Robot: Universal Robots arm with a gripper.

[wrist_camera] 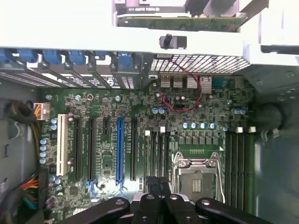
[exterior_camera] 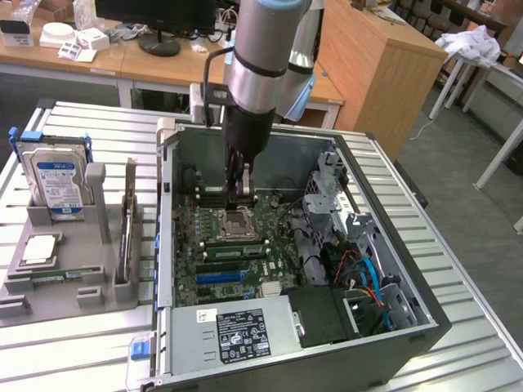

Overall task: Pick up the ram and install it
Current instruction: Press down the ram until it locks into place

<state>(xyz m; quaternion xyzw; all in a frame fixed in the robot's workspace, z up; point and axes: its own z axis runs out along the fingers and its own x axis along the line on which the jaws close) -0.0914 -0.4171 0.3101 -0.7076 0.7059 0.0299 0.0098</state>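
Observation:
My gripper (exterior_camera: 243, 189) hangs inside the open computer case (exterior_camera: 409, 314), a little above the motherboard (exterior_camera: 278, 253) near the processor socket (exterior_camera: 235, 222). Its fingers (wrist_camera: 153, 187) are pressed together with nothing visible between them. A long, thin green stick with dark chips, apparently the ram (exterior_camera: 233, 250), stands in a memory slot just beside the socket, apart from the gripper. In the wrist view my gripper (wrist_camera: 161, 185) points down at the ends of the black memory slots (wrist_camera: 158, 151) next to the socket (wrist_camera: 196, 179).
A grey fixture (exterior_camera: 90, 286) at the exterior view's left holds a silver hard drive (exterior_camera: 54, 184) and a square processor chip (exterior_camera: 41, 249). The power supply (exterior_camera: 237, 335), drive cage (exterior_camera: 327, 196) and cables (exterior_camera: 368, 282) crowd the case. Its walls stand around the board.

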